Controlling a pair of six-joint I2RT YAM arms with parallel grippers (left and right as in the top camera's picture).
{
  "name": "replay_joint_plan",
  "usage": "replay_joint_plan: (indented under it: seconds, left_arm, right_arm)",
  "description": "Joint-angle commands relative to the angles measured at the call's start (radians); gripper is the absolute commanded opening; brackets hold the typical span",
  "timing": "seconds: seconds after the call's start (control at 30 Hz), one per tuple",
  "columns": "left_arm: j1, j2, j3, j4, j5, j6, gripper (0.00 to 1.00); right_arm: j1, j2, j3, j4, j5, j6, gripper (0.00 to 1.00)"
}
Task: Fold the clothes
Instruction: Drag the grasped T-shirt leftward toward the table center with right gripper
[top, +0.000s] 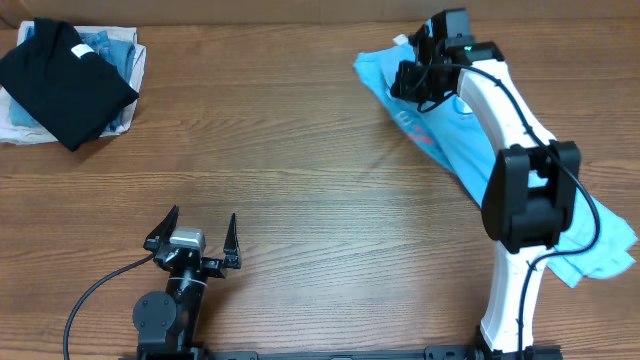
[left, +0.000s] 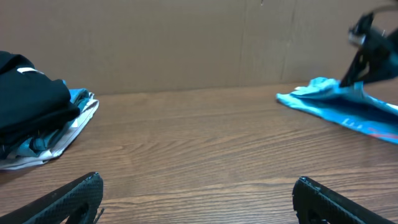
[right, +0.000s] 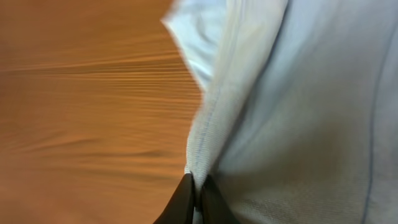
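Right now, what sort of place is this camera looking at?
Probably a robot test bench, not a home: wood-grain table against a plain brown board, a white robot arm and a black arm at its near edge, a pile of folded garments and a sky-blue t-shirt.

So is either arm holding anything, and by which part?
The right arm's jaws pinch the light blue t-shirt by its stitched edge. The left arm's jaws are open and empty.

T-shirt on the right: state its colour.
The t-shirt is light sky blue with faint printed lettering; clearest in the overhead view.
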Motion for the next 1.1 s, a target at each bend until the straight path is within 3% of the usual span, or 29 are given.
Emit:
replay_joint_plan:
  seconds: [0.0, 0.17, 0.4, 0.77, 1.07]
  left_arm:
    - [-0.006, -0.01, -0.004, -0.002, -0.006, 0.022, 1.0]
    - [-0.006, -0.01, -0.004, -0.002, -0.006, 0.022, 1.0]
    - [-0.006, -0.01, -0.004, -0.002, -0.006, 0.022, 1.0]
    - [-0.006, -0.01, -0.004, -0.002, -0.006, 0.022, 1.0]
    - [-0.006, -0.01, -0.004, -0.002, -0.006, 0.022, 1.0]
  right_arm:
    - [0.023, -0.131, 0.03, 0.007, -0.264, 0.037, 0.04]
    - [0.088, -0.148, 0.029, -0.006, -0.435, 0.037, 0.04]
    - [0.235, -0.147, 0.029, -0.04, -0.425, 0.036, 0.04]
    - [0.469, -0.158, 0.03, -0.042, -0.303, 0.04, 0.04]
    - [0.531, -0.304, 0.03, -0.056, -0.086, 0.04, 0.04]
